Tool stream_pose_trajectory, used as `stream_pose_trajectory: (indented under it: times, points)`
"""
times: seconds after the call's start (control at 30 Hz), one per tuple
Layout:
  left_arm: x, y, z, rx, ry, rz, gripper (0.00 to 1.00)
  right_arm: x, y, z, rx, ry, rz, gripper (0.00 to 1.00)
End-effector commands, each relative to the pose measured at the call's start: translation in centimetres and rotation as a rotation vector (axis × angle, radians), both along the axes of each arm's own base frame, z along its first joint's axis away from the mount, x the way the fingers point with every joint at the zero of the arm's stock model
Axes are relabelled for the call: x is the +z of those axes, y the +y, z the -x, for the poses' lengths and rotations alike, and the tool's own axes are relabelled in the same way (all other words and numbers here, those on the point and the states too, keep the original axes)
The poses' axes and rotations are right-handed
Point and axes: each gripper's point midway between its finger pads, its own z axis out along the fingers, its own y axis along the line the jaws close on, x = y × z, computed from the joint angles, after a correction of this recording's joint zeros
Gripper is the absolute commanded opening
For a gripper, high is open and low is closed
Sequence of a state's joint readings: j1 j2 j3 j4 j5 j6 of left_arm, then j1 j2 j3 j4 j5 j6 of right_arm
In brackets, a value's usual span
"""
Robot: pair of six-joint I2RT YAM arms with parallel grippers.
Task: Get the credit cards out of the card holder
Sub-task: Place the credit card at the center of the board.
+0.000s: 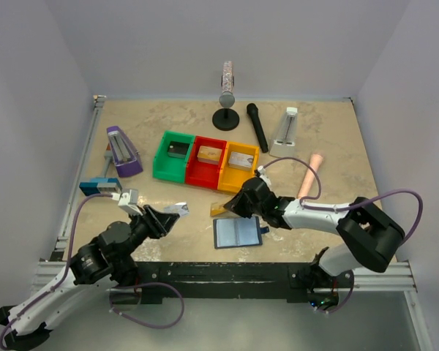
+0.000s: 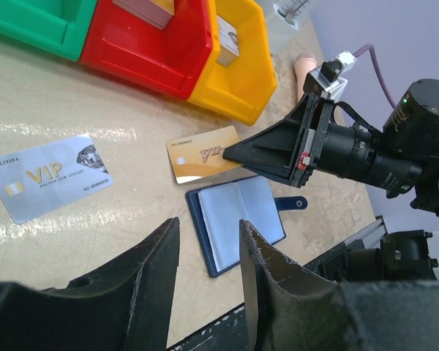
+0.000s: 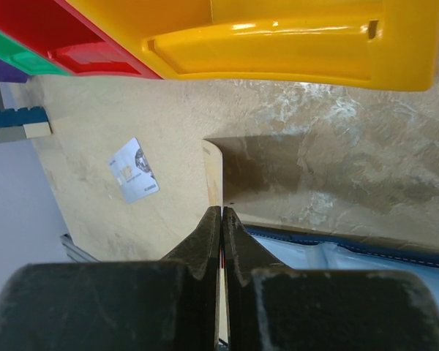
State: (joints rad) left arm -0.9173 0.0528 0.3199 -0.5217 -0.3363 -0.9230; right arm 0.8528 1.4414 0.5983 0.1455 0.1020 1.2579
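Observation:
The card holder (image 1: pixel 238 232) lies open on the table, pale lining up; it also shows in the left wrist view (image 2: pixel 238 223) and the right wrist view (image 3: pixel 351 256). My right gripper (image 1: pixel 232 204) is shut on the yellow-gold card (image 2: pixel 203 153), held edge-on (image 3: pixel 214 175) just above the table beyond the holder. The silvery grey card (image 1: pixel 175 210) lies flat on the table to the left (image 2: pixel 47 177) (image 3: pixel 134 170). My left gripper (image 2: pixel 208 225) is open and empty, hovering near the silvery card and left of the holder. The black card is out of view.
Green (image 1: pixel 173 155), red (image 1: pixel 207 162) and yellow (image 1: pixel 238 164) bins with small boxes stand behind the cards. A purple gadget (image 1: pixel 122 151) and a blue-and-white block (image 1: pixel 99 186) are at left. A black microphone (image 1: pixel 257 126) and a pink object (image 1: pixel 311 174) lie at right.

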Motion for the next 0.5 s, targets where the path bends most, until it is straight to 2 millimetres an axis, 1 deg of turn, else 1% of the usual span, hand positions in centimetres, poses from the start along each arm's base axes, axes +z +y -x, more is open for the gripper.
stream_pose_trajectory:
  times: [0.0,0.3,0.47]
  points:
    - [-0.6,-0.5,0.2,-0.012,0.026,0.025,0.42,0.6,1.6,-0.3,0.036,-0.004,-0.028,0.00]
    - [-1.1,-0.4,0.1,-0.003,0.036,0.018,0.42,-0.4,1.1,0.0,0.038,0.004,-0.006,0.10]
    - [-1.2,-0.5,0.0,-0.004,0.035,0.019,0.42,-0.3,1.1,0.0,0.042,0.004,-0.005,0.20]
